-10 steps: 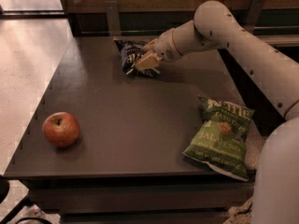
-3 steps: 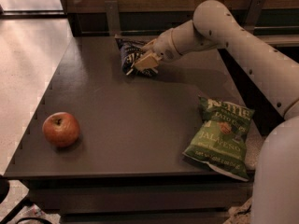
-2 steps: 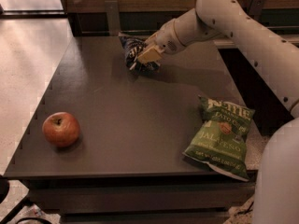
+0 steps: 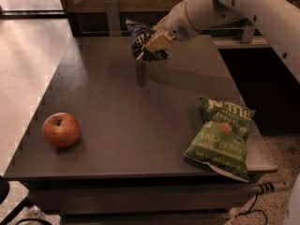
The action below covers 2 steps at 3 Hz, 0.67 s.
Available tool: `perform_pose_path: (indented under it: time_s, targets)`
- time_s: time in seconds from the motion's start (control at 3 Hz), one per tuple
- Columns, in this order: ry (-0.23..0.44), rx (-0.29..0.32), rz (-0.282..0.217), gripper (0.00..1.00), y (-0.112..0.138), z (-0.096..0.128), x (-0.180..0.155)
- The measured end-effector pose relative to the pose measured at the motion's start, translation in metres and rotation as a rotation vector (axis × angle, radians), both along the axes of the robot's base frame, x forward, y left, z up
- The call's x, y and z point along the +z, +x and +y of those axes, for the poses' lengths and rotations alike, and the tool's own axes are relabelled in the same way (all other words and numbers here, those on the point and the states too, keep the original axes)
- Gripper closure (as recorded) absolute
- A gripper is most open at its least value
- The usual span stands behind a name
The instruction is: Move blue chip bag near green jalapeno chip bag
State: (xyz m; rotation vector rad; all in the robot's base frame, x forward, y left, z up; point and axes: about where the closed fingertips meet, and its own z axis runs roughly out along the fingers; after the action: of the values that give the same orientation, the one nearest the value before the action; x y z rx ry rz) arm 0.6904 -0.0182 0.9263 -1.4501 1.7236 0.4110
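Note:
The blue chip bag (image 4: 139, 37) is small, dark navy and wrinkled, with white lettering. It hangs in the air above the far part of the dark table (image 4: 122, 121). My gripper (image 4: 152, 45) is shut on the blue chip bag, at its right side, and holds it clear of the tabletop. The green jalapeno chip bag (image 4: 222, 134) lies flat at the table's front right corner, partly over the edge, well away from the gripper and the blue bag.
A red apple (image 4: 61, 129) sits at the front left of the table. My white arm (image 4: 243, 6) reaches in from the upper right. A wooden wall and ledge run behind the table. Light floor lies to the left.
The gripper has lifted the blue chip bag off the tabletop and moved it up and slightly right. The green bag and the apple have not moved.

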Motion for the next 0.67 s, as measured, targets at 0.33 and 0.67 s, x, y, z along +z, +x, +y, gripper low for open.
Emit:
perform_pose_path:
  time_s: [0.33,0.67]
  targets:
    - [0.0,0.031,-0.011,1.0,-0.029,-0.005,0.021]
    - [0.015,0.085,-0.001,1.0,-0.062,-0.011,0.04]
